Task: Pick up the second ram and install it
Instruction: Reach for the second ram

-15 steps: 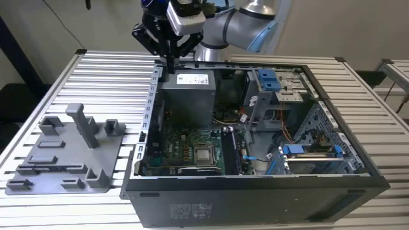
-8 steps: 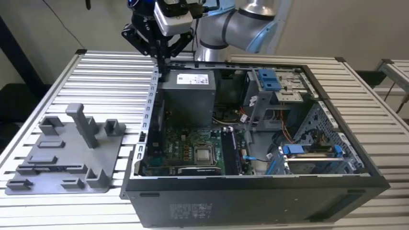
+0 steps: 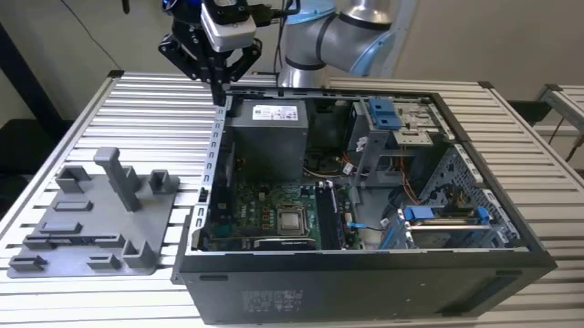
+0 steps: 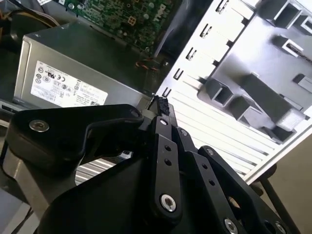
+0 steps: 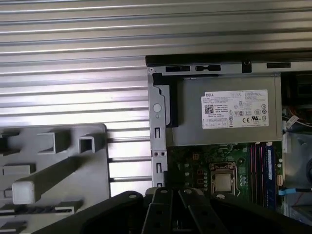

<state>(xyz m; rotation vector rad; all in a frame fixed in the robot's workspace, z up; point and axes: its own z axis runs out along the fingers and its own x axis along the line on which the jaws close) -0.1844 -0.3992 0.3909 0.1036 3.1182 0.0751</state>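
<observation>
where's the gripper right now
In the exterior view the gripper hangs over the far corner of the open computer case on the exterior view's left, beside the grey power supply and apart from the grey fixture tray.

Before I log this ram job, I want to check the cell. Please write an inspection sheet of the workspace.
Surface: slatted metal table, carrying the open computer case.
Job's things: a bluish ram stick sits in the slots beside the processor socket; whether it is the second, cannot tell.
Clutter: grey fixture tray at the exterior view's left.
Grippers: tool shut, above the case's corner by the power supply.
Cables: wire bundle inside the case.
Surroundings: another slatted table at the exterior view's right.
</observation>
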